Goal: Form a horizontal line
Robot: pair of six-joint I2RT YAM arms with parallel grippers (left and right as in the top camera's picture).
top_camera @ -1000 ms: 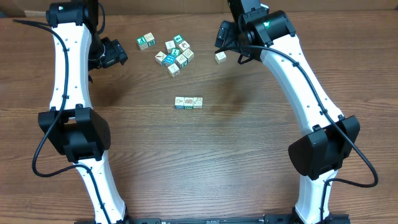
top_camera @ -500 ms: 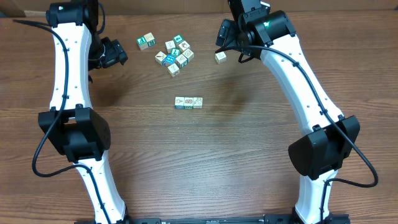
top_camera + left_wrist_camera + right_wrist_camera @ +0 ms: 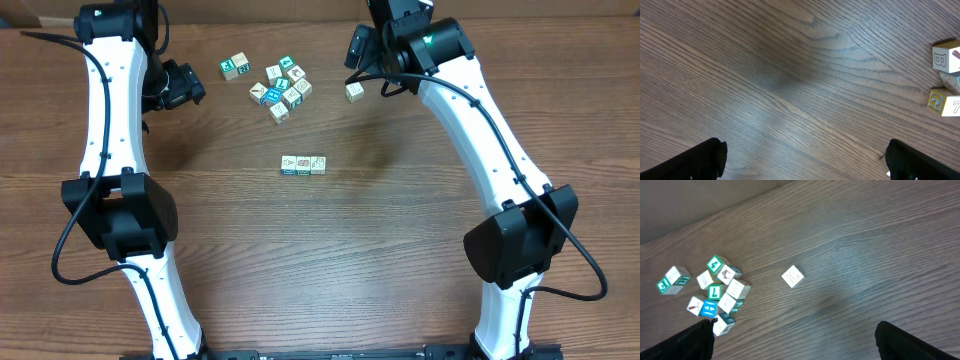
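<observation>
A short row of three cream-and-teal cubes, the horizontal line (image 3: 303, 165), lies mid-table. An irregular bunch of similar cubes (image 3: 280, 87) sits further back, also in the right wrist view (image 3: 720, 292). One lone cube (image 3: 354, 92) lies right of the bunch and shows in the right wrist view (image 3: 792, 276). My right gripper (image 3: 358, 55) hovers above the table near that lone cube, open and empty (image 3: 795, 340). My left gripper (image 3: 190, 85) is at the back left, open and empty (image 3: 802, 160), with three cubes (image 3: 946, 80) at its view's right edge.
A separate pair of cubes lies left of the bunch. A cardboard edge runs along the table's back. Both arm bases stand at the table's front.
The right gripper has shifted slightly toward the back. The cubes and the left arm have not moved.
</observation>
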